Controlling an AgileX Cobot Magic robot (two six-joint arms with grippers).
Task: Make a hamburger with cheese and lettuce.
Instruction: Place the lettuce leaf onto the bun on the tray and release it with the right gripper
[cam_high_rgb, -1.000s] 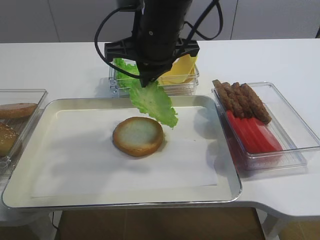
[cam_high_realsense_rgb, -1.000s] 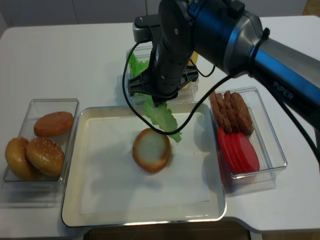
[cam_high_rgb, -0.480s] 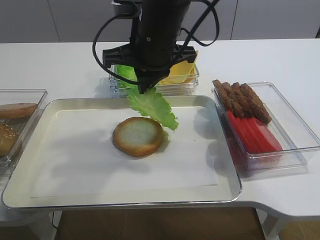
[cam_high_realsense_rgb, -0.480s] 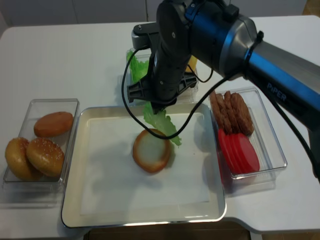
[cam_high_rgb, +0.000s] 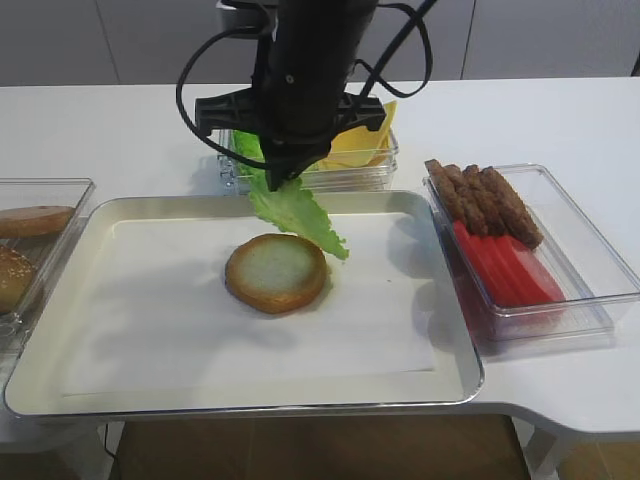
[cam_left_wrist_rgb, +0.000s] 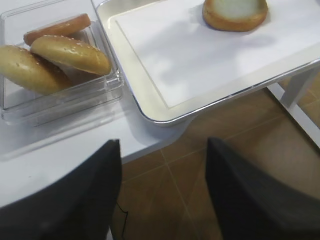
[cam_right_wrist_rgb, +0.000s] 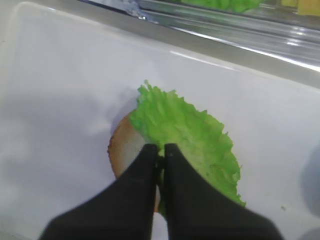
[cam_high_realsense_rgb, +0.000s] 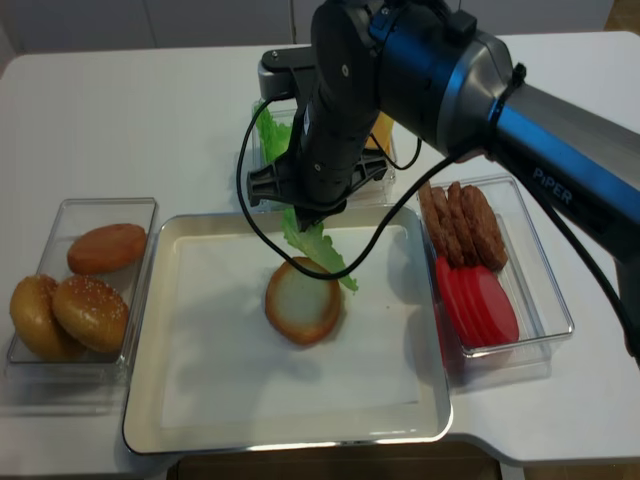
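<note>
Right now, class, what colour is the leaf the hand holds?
Bright green lettuce, held by the right hand; clearest in the right wrist view.

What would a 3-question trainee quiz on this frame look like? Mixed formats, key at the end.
1. True or false: the lettuce already lies flat on the bun half.
2. Multiple choice: what does the right gripper hold? A) a cheese slice B) the lettuce C) a tomato slice
3. Short answer: which container on the right of the tray holds the tomato slices, and what shares it?

Key
1. False: it hangs from the closed gripper, above the bun's far edge.
2. B
3. The clear box on the right; brown patties sit at its far end.
</note>
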